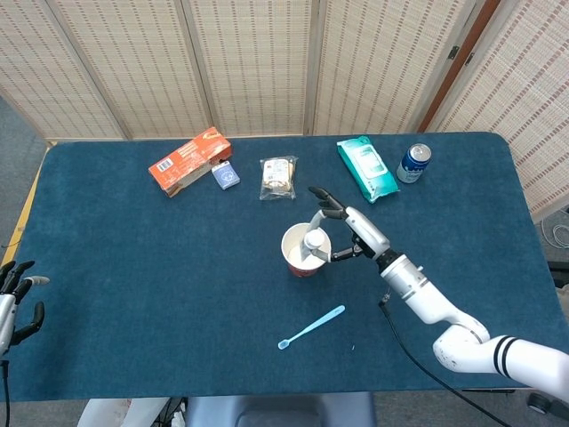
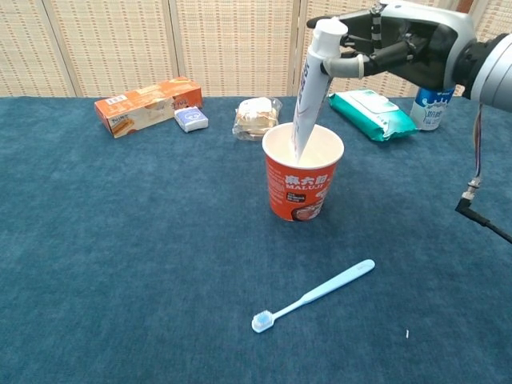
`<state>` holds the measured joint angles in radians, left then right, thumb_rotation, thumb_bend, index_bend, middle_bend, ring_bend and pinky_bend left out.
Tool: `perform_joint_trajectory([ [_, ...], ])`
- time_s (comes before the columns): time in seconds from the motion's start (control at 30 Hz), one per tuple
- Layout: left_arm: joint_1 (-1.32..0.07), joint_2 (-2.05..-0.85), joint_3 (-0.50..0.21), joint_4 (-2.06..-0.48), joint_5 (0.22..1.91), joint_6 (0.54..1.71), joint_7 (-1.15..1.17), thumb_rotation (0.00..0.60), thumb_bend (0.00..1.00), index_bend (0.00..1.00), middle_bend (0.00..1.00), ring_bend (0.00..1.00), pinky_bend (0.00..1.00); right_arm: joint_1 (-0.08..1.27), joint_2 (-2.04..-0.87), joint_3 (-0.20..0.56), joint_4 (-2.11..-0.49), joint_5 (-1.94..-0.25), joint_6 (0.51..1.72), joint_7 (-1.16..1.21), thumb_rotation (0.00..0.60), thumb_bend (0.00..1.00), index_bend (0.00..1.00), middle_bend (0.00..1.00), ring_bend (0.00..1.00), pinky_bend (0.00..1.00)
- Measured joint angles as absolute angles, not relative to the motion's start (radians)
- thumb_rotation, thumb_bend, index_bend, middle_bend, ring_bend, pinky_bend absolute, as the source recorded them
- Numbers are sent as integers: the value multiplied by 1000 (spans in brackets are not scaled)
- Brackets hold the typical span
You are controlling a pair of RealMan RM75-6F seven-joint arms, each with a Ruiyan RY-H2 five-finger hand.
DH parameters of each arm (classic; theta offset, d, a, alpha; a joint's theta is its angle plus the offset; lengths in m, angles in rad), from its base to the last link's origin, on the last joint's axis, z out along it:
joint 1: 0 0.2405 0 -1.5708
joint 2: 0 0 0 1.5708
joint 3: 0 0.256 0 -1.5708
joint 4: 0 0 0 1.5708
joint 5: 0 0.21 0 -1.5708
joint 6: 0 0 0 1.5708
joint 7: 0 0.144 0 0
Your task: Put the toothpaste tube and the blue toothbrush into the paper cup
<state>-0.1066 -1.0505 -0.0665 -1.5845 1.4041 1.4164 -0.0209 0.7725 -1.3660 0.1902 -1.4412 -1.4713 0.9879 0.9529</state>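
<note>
At table centre: paper cup (image 2: 303,178) upright, toothpaste tube (image 2: 310,88) standing tilted with lower end inside cup mouth, cap end up. Right robot hand (image 2: 398,44) found gripping tube near its cap, fingers wrapped round it; not yet released. Judged: first item part-way in, release outstanding. Blue toothbrush (image 2: 313,295) lying flat on table (image 2: 120,264) in front of cup, well apart from it, untouched; second item wholly outstanding. Left robot hand (image 1: 16,298) idle at table's left edge, fingers apart, holding nothing; seen in head view only. Chest view alone showed tube's tilt and depth in cup; head view alone showed cap from above over cup mouth, plus whole right arm
</note>
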Motion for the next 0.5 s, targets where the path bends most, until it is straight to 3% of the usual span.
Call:
perform_joint_trajectory([
  [0.5,-107,-1042,-69,-1580,1399,1410,-45,600,522,316,151,68,159,796,-1437,188,-1340,-1479,961,1042,600,176,632,56,0,121],
])
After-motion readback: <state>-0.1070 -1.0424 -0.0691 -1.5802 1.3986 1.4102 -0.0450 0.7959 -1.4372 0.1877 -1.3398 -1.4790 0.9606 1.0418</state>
